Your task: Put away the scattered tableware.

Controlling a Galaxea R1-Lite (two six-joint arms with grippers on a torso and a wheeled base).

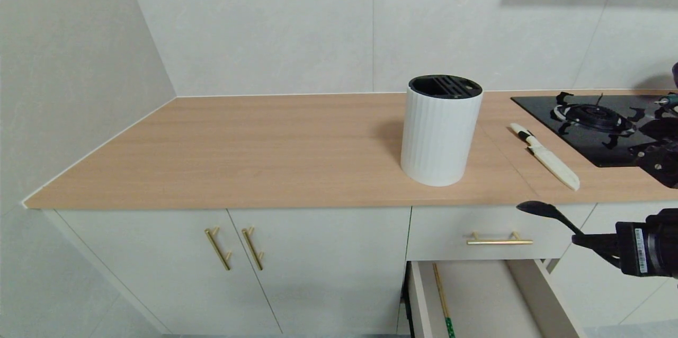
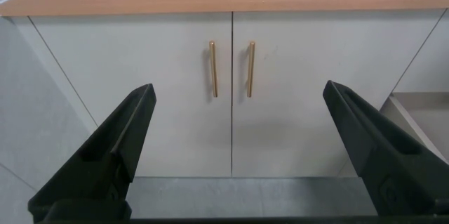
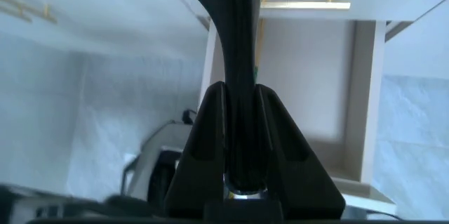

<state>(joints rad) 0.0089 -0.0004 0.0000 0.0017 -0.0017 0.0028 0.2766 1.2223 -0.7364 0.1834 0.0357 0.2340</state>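
Landmark: white ribbed holder (image 1: 440, 131), upright on the countertop (image 1: 238, 152), nearer the front edge than the wall.

- Left of holder: long run of wood to the side wall, room to pass anywhere.
- Behind holder: strip of counter before the tiled back wall, open from above.
- Right of holder: knife (image 1: 545, 157) lying flat, apart from it, with a passable lane between. Beyond the knife, hob (image 1: 593, 118) with raised pan supports.
- Below and right of holder: shut drawer front with brass handle (image 1: 499, 241). Under that, open drawer (image 1: 482, 295) pulled out, chopsticks (image 1: 442, 295) along its left wall, remaining floor apparently free.
- In front of the shut drawer: black spoon (image 1: 545, 212) clamped in right gripper (image 1: 582, 240), crossing the approach from the right.
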